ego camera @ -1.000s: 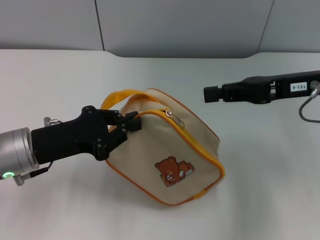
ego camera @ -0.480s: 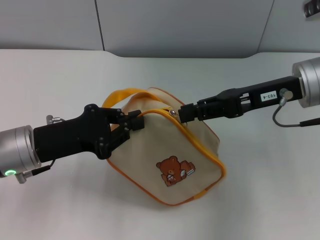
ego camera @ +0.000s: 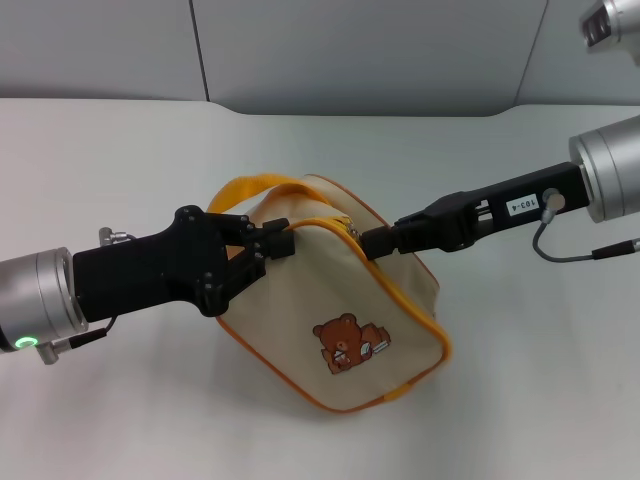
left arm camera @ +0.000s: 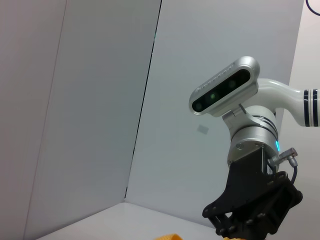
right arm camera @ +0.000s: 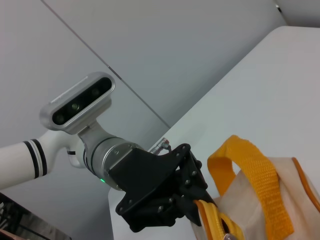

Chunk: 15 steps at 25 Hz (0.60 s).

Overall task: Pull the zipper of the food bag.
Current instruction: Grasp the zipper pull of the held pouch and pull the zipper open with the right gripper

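Head view: food bag (ego camera: 335, 320) sits mid-table (ego camera: 120, 150), tilted, bear print facing the camera, orange strap handle (ego camera: 250, 188) arching over its far left top. Left gripper (ego camera: 280, 240) comes in from the left, fingers clamped on the bag's upper left corner where the zipper (ego camera: 385, 290) track starts. Zipper runs from that corner across the top edge and curves down the right side. Right gripper (ego camera: 372, 242) reaches in from the right, tip right at the top of the zipper track where the pull tab is; tab itself visible just left of the tip. Cannot tell whether the right fingers are pinched or apart.

Right wrist view: left gripper (right arm camera: 200, 202) seen close, dark fingers closed on orange fabric at the bag (right arm camera: 260, 200) corner, strap handle (right arm camera: 250, 175) standing up beside it.

Left wrist view: mostly wall, right arm (left arm camera: 250, 150) and a sliver of orange at the bottom edge.
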### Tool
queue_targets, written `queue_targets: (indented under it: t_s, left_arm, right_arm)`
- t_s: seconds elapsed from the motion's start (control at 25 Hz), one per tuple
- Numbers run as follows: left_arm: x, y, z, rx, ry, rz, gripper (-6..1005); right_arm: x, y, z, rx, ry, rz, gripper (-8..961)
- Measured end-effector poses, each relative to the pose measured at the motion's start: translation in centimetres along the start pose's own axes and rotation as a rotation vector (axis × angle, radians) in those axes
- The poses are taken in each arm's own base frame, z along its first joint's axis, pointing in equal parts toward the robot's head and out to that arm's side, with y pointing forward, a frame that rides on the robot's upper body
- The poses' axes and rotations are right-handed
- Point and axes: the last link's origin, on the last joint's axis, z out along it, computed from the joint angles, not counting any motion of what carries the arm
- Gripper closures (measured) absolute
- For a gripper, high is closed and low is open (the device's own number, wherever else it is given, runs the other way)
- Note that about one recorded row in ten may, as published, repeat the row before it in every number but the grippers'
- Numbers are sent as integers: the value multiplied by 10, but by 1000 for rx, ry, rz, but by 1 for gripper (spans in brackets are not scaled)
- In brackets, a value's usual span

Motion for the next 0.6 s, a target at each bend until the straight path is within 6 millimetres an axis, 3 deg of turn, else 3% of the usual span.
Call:
queue_targets:
  t_s: [0.04, 0.2, 0.6]
  left_arm:
    - [0, 0, 0, -1, 0, 0, 936]
    - [0, 0, 0, -1, 1, -2, 937]
    - [0, -1, 1, 1, 1, -3, 939]
  right_arm:
    - [0, 0, 0, 2, -1, -1, 748]
    - [0, 0, -1, 5, -10, -1, 951]
    - [-1, 5, -4, -22, 0, 12, 953]
